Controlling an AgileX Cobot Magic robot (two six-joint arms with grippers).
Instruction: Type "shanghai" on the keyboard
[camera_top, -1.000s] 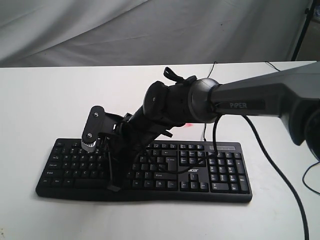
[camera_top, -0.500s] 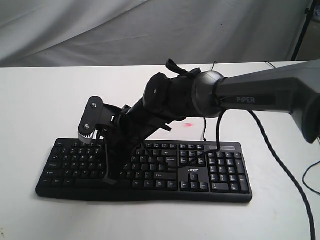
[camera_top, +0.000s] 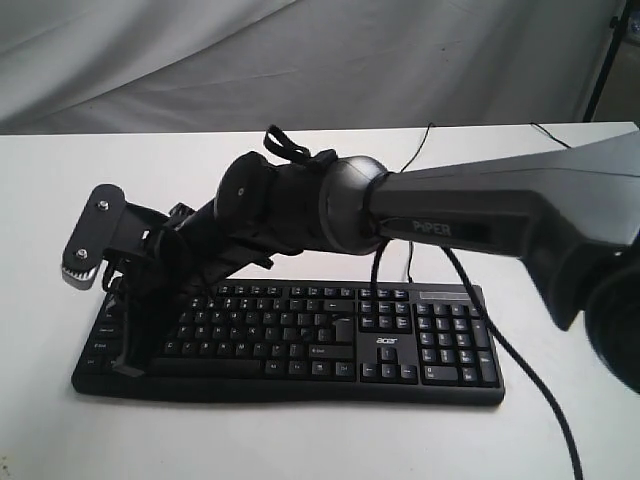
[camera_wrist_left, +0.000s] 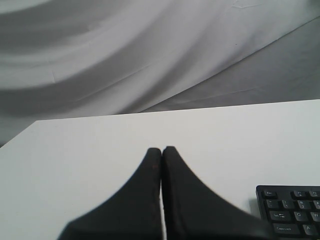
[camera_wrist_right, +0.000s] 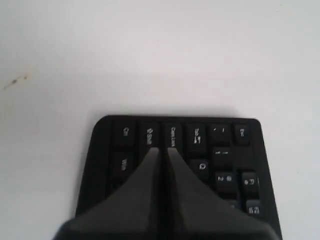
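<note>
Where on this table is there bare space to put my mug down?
Bare: the table behind the keyboard, left in the exterior view. Crowded: the right arm hangs over the keyboard's left end, and cables cross the table at right.

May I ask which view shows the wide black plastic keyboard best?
The exterior view: nearly the whole wide black plastic keyboard shows, the right arm hiding part of its Caps Lock end. The right wrist view shows only that end past the shut right gripper; the left wrist view, one corner.
</note>
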